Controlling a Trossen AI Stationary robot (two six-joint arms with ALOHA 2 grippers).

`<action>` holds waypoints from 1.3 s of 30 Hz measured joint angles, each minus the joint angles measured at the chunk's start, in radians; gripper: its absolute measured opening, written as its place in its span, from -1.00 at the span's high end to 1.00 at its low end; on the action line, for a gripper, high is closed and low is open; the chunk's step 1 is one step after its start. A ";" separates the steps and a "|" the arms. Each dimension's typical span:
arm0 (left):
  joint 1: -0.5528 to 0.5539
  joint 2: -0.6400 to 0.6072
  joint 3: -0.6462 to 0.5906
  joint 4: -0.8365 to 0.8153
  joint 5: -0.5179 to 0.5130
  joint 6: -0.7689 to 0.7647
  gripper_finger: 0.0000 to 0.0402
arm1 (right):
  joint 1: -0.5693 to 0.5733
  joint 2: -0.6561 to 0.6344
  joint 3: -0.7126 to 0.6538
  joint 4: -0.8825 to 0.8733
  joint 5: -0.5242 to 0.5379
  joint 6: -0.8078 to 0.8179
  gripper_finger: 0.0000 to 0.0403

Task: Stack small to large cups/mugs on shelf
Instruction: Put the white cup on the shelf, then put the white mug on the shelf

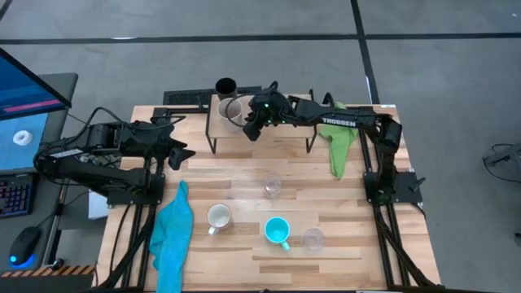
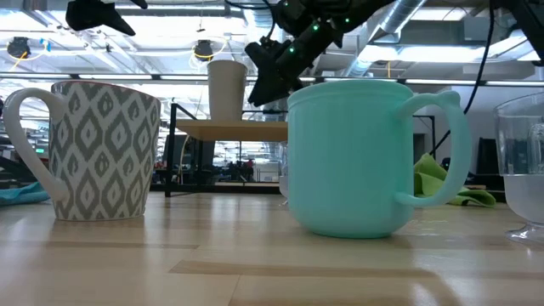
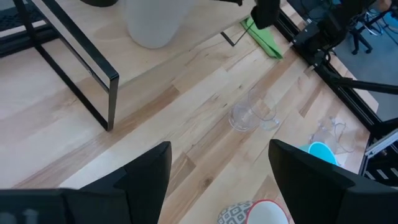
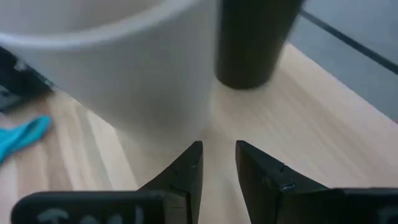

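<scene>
Black tumbler (image 1: pixel 225 85) and beige-grey cup (image 1: pixel 232 110) on the light-wood shelf (image 1: pixel 281 114). Cyan mug (image 1: pixel 278 230) at five o'clock, grey-and-white diamond-patterned mug (image 2: pixel 102 149) at seven, lime-green cloth (image 1: pixel 340 146) at two, turquoise cloth (image 1: pixel 172 232) at eight.

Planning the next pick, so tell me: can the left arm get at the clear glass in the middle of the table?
Probably yes. The left gripper hangs with jaws open beside the shelf, and bare tabletop lies between it and the clear glass. The right gripper is over the shelf, out of the way.

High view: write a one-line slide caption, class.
Right gripper hovers by the beige cup and black tumbler on the shelf; four cups wait below.
</scene>
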 joint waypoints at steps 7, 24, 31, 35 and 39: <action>0.000 0.000 0.000 0.000 -0.001 -0.002 -0.30 | 0.002 0.000 0.000 0.005 -0.023 0.000 0.42; 0.000 0.000 0.000 0.000 -0.026 -0.020 -0.30 | 0.000 0.000 0.000 0.073 -0.100 -0.008 0.42; 0.000 0.000 0.000 0.000 -0.026 -0.031 -0.30 | 0.007 0.000 0.000 0.071 -0.104 -0.010 0.42; 0.000 0.000 0.000 0.000 -0.025 -0.033 -0.30 | 0.015 -0.014 0.001 -0.002 -0.098 -0.019 0.42; 0.000 0.000 0.000 0.000 -0.014 -0.036 -0.30 | 0.015 -0.088 0.001 -0.110 -0.070 -0.055 0.42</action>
